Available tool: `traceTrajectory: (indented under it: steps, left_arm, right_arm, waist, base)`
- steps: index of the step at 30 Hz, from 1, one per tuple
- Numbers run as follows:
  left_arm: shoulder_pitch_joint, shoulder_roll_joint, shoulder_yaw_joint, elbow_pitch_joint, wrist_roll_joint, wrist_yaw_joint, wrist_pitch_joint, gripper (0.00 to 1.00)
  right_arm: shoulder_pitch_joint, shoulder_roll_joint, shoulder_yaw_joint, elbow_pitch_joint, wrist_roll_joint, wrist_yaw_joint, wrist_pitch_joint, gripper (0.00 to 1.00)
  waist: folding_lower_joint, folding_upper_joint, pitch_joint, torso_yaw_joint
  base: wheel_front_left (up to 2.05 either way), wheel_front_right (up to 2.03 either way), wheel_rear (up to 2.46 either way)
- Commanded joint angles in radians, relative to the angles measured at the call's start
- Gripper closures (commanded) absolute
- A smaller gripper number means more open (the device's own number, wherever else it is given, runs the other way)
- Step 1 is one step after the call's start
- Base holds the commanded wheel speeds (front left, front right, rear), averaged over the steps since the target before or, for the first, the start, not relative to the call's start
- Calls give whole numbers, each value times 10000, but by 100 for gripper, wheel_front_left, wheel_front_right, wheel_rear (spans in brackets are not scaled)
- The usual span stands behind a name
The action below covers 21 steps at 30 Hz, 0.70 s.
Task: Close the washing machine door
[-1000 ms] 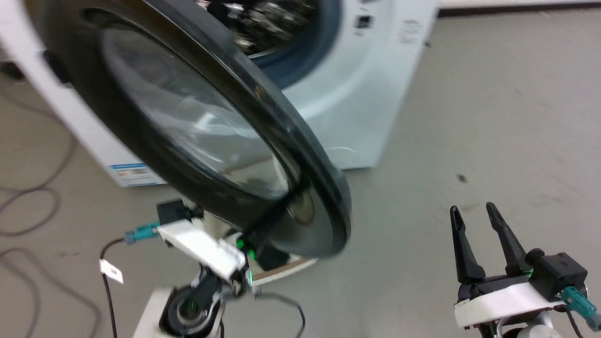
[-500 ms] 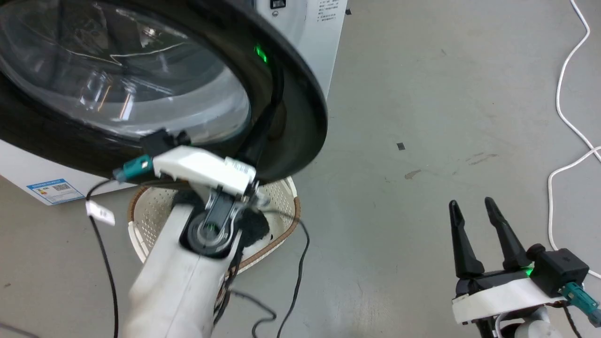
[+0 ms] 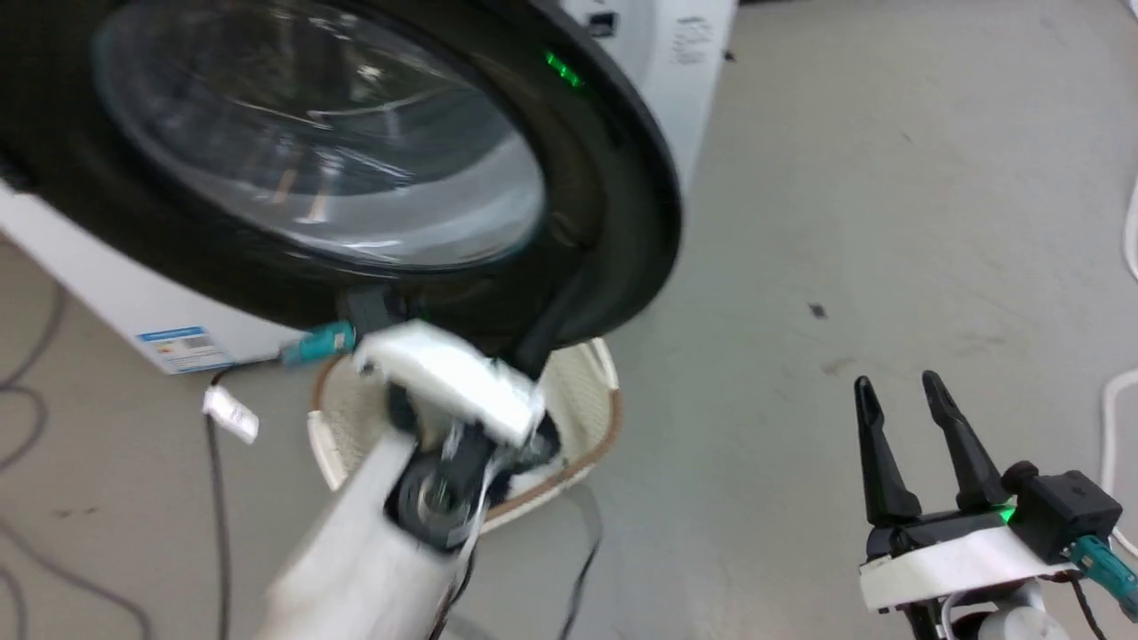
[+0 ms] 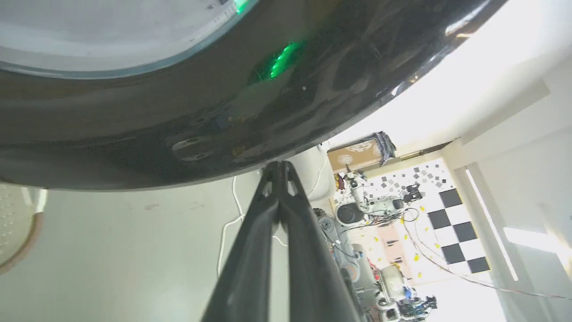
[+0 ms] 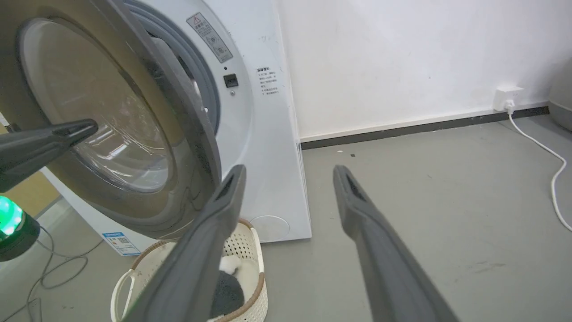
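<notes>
You're on the closing push: left gripper [image 4: 278, 167], fingers pinched together and empty, noses the half-open big round black glass-centred washing machine door [image 3: 613, 178] at its 5 o'clock rim, so next drive it home onto the white front-loading washing machine [image 5: 263, 147] while the right gripper [image 3: 895, 384] idles, splayed wide.

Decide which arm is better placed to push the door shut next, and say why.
Left, probably. The left gripper, shut, meets the door at its black rim, and the door stands ajar from the machine. The right gripper hangs open over the floor, apart from the door.
</notes>
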Motion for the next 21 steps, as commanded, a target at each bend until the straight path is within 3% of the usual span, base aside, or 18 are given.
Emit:
traceTrajectory:
  steps: [1,4,7,9,10,12,13,16,18,19,21]
  left_arm:
    - [547,522,-385,-366,600,-41,-223,100]
    - [1177,1355,-1042,-899,1729,-42,-864,100]
    - [1549,2166,-1287,-1009,3281,12,-2151,100]
    - [1678,2631,-1374,-1084,4534,305,-2687,100]
    - [1678,2631,-1374,-1084,4534,305,-2687,100]
    - [1919,2853,-1116,-1320,5552,813,-2895,100]
    - [2240,2847,-514,-1914,6518,1276,-2931,100]
    - [3112,2506,761,-3054,7800,1728,-2937,100]
    - [3787,2231,1468,-3712,8514,1803,-2939,94]
    - [4100,2087,1748,-3945,8793,1794,-2939,100]
    - [4705,1748,2231,-4285,9229,1749,-2940,100]
  right_arm:
    - [150,31,-44,-40,-151,8,-46,0]
    - [237,31,-90,-32,-278,8,-46,0]
    - [356,31,-119,-54,-348,8,-46,0]
    - [435,7,-136,-70,-372,8,-46,0]
    - [435,7,-136,-70,-372,8,-46,0]
    - [521,-41,-130,-98,-387,8,-46,0]
    - [603,-108,-111,-143,-398,8,-46,0]
    - [685,-185,-31,-194,-391,8,-46,0]
    - [743,-209,5,-222,-371,8,-46,0]
    - [777,-218,14,-234,-358,8,-46,0]
    - [863,-236,27,-237,-341,8,-46,0]
  waist:
    - [0,0,-441,552]
    - [0,0,-750,990]
    - [0,0,-1044,1411]
    - [0,0,-1207,1677]
    - [0,0,-1207,1677]
    - [0,0,-1349,1908]
    - [0,0,-1428,2123]
    - [0,0,-1567,2349]
    - [0,0,-1656,2455]
    - [0,0,-1702,2510]
    - [0,0,-1792,2619]
  base:
    - [0,0,0]
    - [0,0,0]
    - [0,0,0]
    - [0,0,0]
    - [0,0,0]
    - [0,0,0]
    - [0,0,0]
    - [0,0,0]
    - [0,0,0]
    - [0,0,0]
    - [0,0,0]
